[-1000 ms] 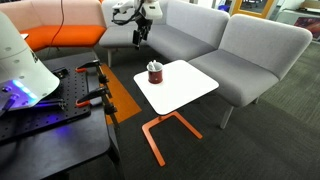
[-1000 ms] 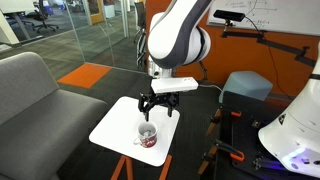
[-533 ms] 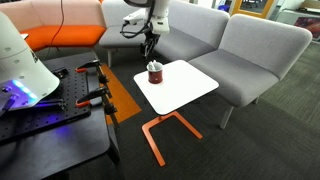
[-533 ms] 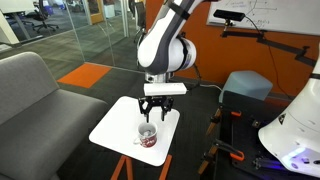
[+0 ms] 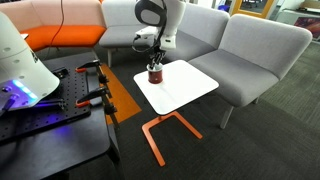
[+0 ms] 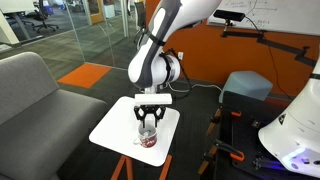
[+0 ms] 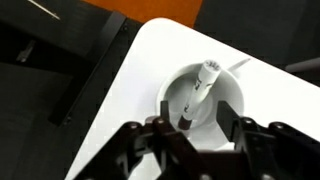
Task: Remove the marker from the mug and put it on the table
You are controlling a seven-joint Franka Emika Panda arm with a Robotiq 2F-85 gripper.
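Reach step: gripper over mug, marker not yet gripped.

Exterior view: gripper (image 5: 155, 62) hangs just above the mug (image 5: 155, 74), which stands near the table (image 5: 190, 90) corner toward the black workbench (image 5: 50, 120); grey sofa (image 5: 240, 45) behind, grey carpet below. Exterior view: gripper (image 6: 147, 121) points straight down at the mug (image 6: 147, 137), close to the table (image 6: 110, 128) edge; jaws look spread; glass wall (image 6: 70, 35) and an orange floor patch (image 6: 90, 72) beyond. Wrist view: marker (image 7: 197, 95) leans inside the mug (image 7: 232, 100), tip up past the rim; gripper (image 7: 195, 135) jaws spread either side, nothing pinched. Next, by my judgement: lower, centre on the marker, close on its upper part, lift clear, then lay it on bare white top.
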